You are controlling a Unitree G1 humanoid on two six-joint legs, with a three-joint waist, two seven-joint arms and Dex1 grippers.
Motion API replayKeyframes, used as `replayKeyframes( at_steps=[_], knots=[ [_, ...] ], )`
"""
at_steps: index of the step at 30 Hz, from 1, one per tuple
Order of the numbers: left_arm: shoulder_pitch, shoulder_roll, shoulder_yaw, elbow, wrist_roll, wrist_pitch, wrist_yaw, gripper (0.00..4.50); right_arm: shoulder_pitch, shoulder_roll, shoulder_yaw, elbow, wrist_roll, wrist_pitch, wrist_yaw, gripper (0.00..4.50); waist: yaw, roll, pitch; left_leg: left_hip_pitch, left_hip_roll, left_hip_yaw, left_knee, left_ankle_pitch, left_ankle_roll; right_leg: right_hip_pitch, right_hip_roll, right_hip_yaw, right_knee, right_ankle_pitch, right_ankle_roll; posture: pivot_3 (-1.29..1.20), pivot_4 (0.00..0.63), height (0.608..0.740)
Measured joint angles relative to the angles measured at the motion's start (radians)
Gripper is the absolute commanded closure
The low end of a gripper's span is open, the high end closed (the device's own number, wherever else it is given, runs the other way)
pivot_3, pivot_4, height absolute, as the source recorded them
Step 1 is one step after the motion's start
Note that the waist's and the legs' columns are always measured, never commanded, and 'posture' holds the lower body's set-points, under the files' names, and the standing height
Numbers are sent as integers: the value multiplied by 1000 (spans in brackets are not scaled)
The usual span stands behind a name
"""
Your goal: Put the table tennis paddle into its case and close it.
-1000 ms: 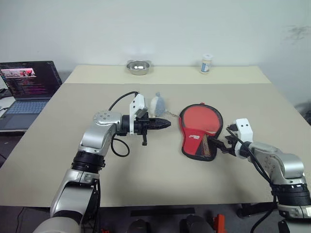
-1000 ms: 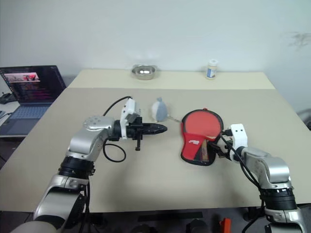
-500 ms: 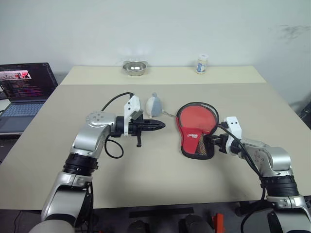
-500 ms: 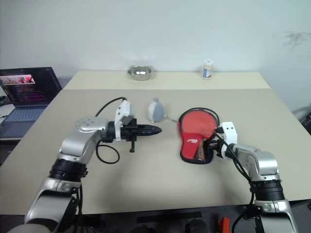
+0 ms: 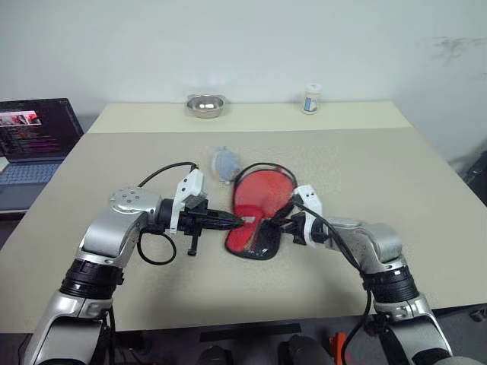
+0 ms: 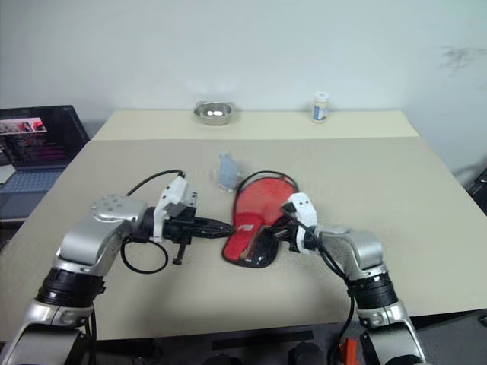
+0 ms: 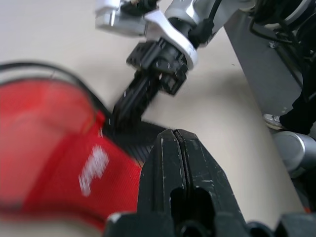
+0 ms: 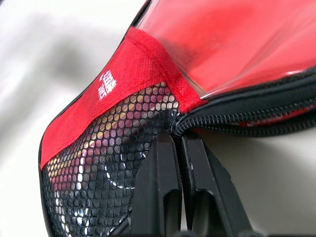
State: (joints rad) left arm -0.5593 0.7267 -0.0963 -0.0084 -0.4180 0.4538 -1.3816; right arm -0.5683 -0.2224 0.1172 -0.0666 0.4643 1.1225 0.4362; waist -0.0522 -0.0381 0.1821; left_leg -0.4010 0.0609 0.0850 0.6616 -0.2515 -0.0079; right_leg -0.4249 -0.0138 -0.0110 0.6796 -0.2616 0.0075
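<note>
Beige table (image 5: 365,175) under me; my right gripper (image 5: 283,226) pinched closed at the case (image 5: 257,213) zip edge, my left gripper (image 5: 237,222) shut, empty, tips opposite

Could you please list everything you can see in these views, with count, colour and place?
case: one, red with black mesh, mid-table between the grippers
plush toy: one, blue-grey and white, just behind the case
bowl: one, metal, far edge of the table
bottle: one, white, far edge, right of the bowl
laptop: one, dark, screen lit, left of the table
table: one, beige
left gripper: black, shut, tip at the case's left edge
right gripper: black, shut on the case's mesh end
</note>
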Motion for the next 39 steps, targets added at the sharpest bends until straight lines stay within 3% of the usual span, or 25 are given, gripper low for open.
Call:
replayKeyframes(
  at_steps=[4, 13, 28, 39],
  knots=[
    [27, 14, 0, -21, -9, 14, -2, 4500, 72, -27, -2, -98, 11, 31, 0, 4488, 8, 0, 0, -1, -1, 1, 0, 0, -1, 0, -2, 0, -1, 0, 0, 0, 150, 740],
    [48, 26, -9, -36, -14, 17, -25, 4500, 272, -106, -135, -370, 113, 203, -12, 4488, 23, 0, 0, 0, -3, 0, 0, -1, -1, 1, -2, -1, -1, -1, -1, 0, 150, 740],
    [45, 23, -28, -26, -13, -7, -40, 4500, 327, -166, -281, -501, 206, 374, -31, 4488, 23, 0, 0, -1, -3, 0, 0, -1, -1, 1, -2, -1, -1, -1, -1, 0, 150, 740],
    [45, 21, -28, -25, -12, -9, -37, 4500, 328, -199, -285, -498, 211, 382, -23, 4488, 23, 0, 0, -1, -4, 0, 0, -1, -1, 1, -2, -1, -1, -1, -1, 0, 150, 740]
  ],
)
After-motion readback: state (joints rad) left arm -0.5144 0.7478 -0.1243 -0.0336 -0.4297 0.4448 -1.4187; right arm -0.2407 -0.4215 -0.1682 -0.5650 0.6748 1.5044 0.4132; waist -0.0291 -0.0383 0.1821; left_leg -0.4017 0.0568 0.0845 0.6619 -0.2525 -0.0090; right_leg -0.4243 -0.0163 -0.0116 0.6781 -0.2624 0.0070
